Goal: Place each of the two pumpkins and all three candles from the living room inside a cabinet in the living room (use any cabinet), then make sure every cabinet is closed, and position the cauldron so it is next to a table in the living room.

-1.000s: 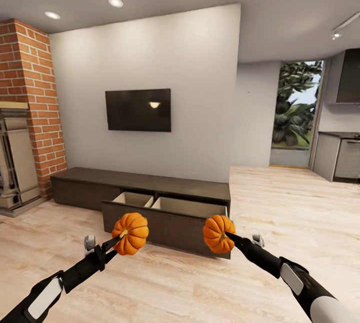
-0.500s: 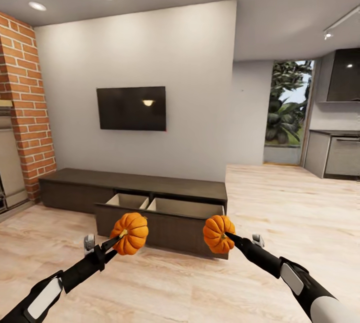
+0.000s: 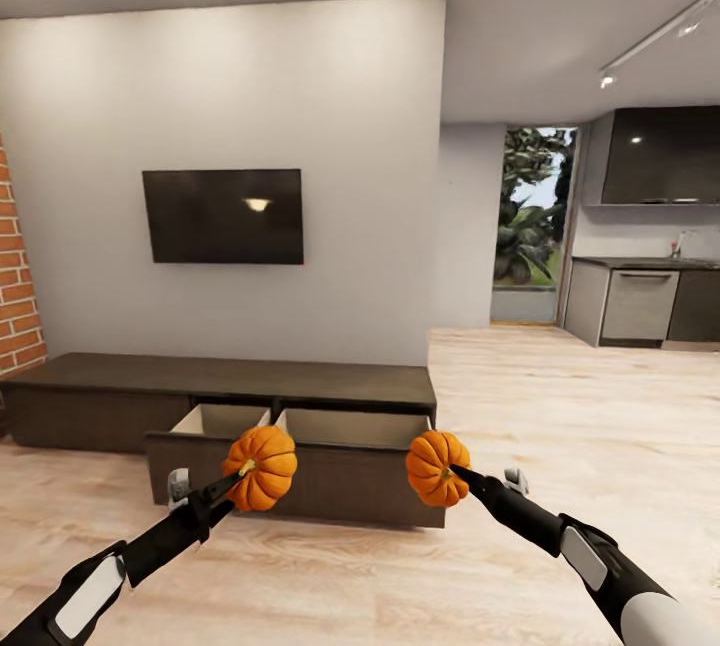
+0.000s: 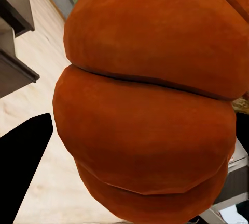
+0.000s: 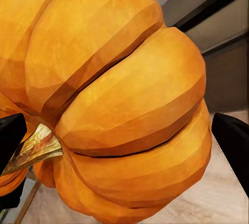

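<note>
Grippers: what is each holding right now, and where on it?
Left gripper holds the bigger pumpkin, right gripper the smaller pumpkin, each clamped around its stem end.

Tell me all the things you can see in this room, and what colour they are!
Pumpkins: two, orange; the bigger one in the left hand, the smaller one in the right hand.
Cabinet: one, dark brown, long and low against the wall; its drawer is pulled open, pale inside.
TV: one, black, on the wall above the cabinet.
Brick column: one, red, at the far left.
Kitchen cupboards: grey and dark, at the far right.
Floor: pale wood.
Left hand: black, shut on the bigger pumpkin.
Right hand: black, shut on the smaller pumpkin.
</note>
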Available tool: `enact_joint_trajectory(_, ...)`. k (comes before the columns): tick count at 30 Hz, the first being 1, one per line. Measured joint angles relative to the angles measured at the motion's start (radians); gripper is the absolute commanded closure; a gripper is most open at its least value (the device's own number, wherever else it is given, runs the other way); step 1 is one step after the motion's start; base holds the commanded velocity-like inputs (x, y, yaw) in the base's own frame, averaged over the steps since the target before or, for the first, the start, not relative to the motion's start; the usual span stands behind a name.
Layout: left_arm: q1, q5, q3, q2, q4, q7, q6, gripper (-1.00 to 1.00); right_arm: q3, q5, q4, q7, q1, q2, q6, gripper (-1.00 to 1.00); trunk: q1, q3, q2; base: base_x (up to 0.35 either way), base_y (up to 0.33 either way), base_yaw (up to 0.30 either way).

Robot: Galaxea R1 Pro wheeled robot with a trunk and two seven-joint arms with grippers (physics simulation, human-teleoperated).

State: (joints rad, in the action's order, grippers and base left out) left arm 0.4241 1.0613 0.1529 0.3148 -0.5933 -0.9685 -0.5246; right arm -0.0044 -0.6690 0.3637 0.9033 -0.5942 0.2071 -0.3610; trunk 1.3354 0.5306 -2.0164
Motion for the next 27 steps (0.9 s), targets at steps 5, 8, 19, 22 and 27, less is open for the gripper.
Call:
enact_joint_trajectory(5,0.0,-0.001,0.0,0.0,0.0,0.0,0.0,1.0,0.0,0.001,0.0,0.002,0.0,0.0,0.0,1.0,0.0,0.001,0.0,0.196,0.238,-0.121)
enact_joint_trajectory(8,0.0,-0.001,0.0,0.0,0.0,0.0,0.0,1.0,0.001,0.002,0.0,0.002,0.0,-0.002,-0.004,1.0,0.0,0.001,0.0,0.184,0.166,-0.021)
enact_joint_trajectory(19,0.0,0.014,-0.001,0.001,-0.009,-0.01,-0.02,1.0,0.0,0.001,0.0,0.0,0.0,-0.002,0.0,1.0,0.0,0.014,0.0,0.022,0.018,-0.104)
enact_joint_trajectory(22,0.0,0.011,-0.001,0.001,-0.041,-0.007,-0.105,1.0,0.0,0.0,0.0,0.002,0.0,-0.002,0.0,1.0,-0.007,0.01,0.014,0.001,0.0,-0.026)
enact_joint_trajectory(27,0.0,0.006,-0.004,0.003,-0.052,-0.005,-0.142,1.0,0.0,0.001,0.0,0.003,0.0,-0.002,0.0,1.0,-0.026,-0.003,0.049,0.0,0.0,-0.015)
